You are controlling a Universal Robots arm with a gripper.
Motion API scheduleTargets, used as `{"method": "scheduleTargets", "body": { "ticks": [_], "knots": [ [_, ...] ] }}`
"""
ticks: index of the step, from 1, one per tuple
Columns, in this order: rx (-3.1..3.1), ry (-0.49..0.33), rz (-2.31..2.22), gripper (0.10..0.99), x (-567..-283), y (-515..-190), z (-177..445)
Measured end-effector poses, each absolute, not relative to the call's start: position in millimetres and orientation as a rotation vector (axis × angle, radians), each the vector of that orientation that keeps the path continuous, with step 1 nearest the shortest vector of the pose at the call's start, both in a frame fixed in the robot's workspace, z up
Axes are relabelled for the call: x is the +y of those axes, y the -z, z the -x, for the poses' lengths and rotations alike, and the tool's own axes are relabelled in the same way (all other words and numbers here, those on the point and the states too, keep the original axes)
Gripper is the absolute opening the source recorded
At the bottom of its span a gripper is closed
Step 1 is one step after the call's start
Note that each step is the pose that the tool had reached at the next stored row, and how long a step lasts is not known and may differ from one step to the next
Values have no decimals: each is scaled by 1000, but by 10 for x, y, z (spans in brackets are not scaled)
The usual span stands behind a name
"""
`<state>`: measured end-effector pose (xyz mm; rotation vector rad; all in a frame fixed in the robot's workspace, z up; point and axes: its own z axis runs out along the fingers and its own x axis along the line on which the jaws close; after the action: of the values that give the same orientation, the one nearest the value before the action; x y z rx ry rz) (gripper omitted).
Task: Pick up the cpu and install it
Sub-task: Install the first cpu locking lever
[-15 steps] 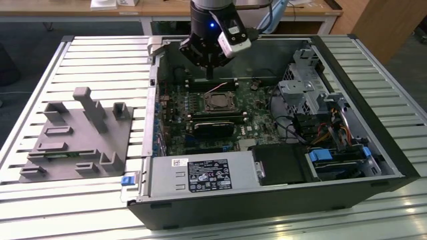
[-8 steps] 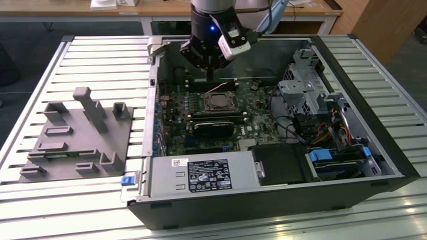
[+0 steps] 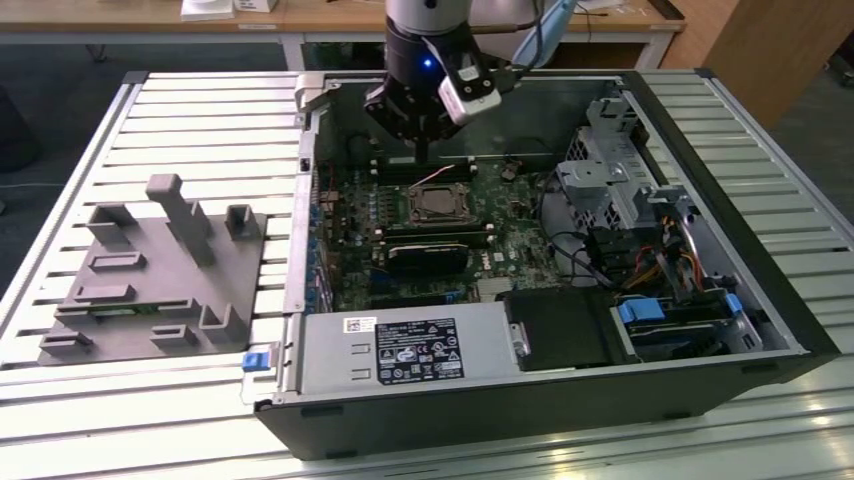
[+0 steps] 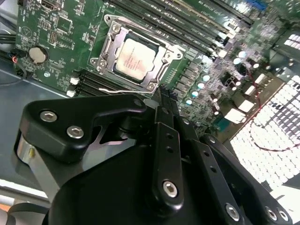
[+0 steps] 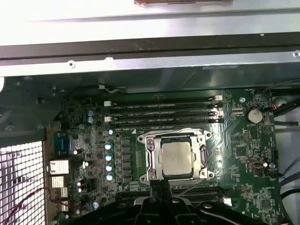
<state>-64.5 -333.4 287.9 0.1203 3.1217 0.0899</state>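
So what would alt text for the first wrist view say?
A silvery square cpu sits in its metal-framed socket on a green circuit board inside an open computer case. The tips of the black gripper hang close beside the socket.

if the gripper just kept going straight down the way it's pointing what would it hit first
Most likely the motherboard just beside the socket's edge, near the seated cpu. The gripper points down into the open case, its fingertips close to the socket frame in both wrist views. Depth is unclear, so it could meet the frame instead.
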Motion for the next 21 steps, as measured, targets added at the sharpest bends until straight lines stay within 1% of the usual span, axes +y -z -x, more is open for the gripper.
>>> {"method": "scheduleTargets", "body": {
  "ticks": [8,21],
  "knots": [
    [3122,-91,-120,106,-3241,-2800,611],
    [3123,-107,-121,106,-3180,-2585,555]
  ]
}}
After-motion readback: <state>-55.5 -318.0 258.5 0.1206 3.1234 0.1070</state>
